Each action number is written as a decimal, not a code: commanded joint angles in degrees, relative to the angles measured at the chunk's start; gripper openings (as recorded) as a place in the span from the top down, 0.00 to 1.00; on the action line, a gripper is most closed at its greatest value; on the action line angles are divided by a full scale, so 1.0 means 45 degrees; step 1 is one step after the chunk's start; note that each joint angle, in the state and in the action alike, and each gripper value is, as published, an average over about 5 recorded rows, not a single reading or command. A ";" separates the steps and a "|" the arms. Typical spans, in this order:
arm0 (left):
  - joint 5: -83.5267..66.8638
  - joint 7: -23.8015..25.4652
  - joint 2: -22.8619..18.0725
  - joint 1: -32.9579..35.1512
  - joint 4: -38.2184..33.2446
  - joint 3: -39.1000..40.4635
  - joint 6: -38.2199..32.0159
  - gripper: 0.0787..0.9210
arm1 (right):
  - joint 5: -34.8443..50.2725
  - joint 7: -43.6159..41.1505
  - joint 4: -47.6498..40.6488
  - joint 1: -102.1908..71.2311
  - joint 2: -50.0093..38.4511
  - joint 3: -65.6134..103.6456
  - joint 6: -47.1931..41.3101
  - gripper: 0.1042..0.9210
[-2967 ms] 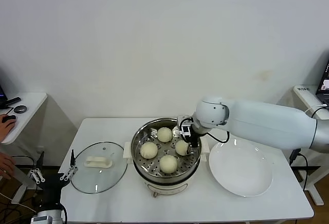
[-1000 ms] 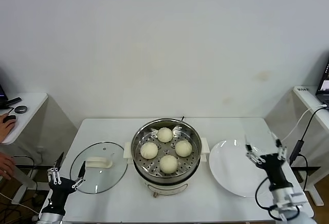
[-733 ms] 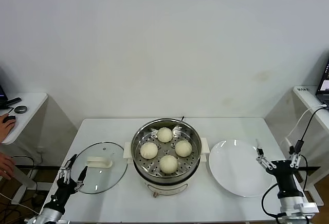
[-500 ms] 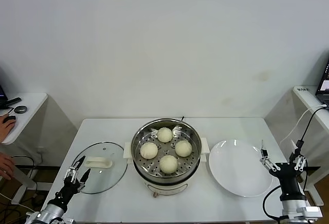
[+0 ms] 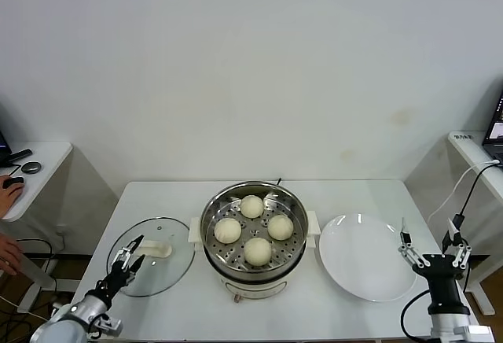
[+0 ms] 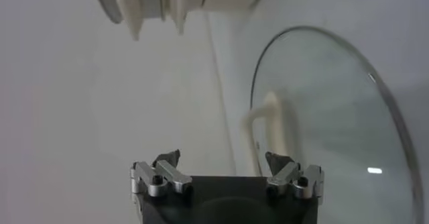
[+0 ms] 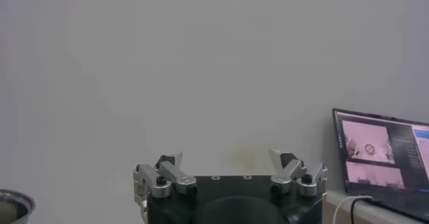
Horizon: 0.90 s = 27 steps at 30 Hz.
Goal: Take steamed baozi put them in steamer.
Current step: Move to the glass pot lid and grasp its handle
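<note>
Four cream-white baozi (image 5: 258, 250) lie on the perforated tray inside the shiny round steamer (image 5: 211, 219) in the middle of the white table. My left gripper (image 5: 129, 258) is open and empty, low at the near left, just over the near edge of the glass lid (image 5: 169, 266); its wrist view shows the lid (image 6: 322, 131) and the steamer's handle (image 6: 157, 4). My right gripper (image 5: 431, 249) is open and empty, held upright at the table's near right corner beside the white plate (image 5: 368, 258); its wrist view (image 7: 229, 159) faces the wall.
A side table (image 5: 39, 158) with small items and a person's hand stands at the far left. Another desk with a laptop (image 5: 497, 132) stands at the right, also in the right wrist view (image 7: 382, 153). A cable hangs near the right gripper.
The right arm left the steamer after placing the last baozi and drew back to the near right corner. The left gripper came down at the near left and moved onto the lid's edge.
</note>
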 commanded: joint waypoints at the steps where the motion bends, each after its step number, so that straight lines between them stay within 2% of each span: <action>1: 0.0435 0.0037 0.0164 -0.1702 0.1283 0.0921 -0.0009 0.12 | -0.0146 0.0016 0.0208 -0.0206 0.0149 0.0028 0.0054 0.12; 19: 0.0728 -0.0196 -0.0118 -0.2956 0.3171 0.1155 0.0085 0.14 | -0.0478 -0.0039 0.0336 -0.0251 0.0328 -0.0372 0.0070 0.12; 27: 0.0692 -0.0453 -0.0318 -0.3101 0.3632 0.1184 0.0091 0.39 | -0.0611 -0.0078 0.0354 -0.0304 0.0406 -0.0571 0.0076 0.12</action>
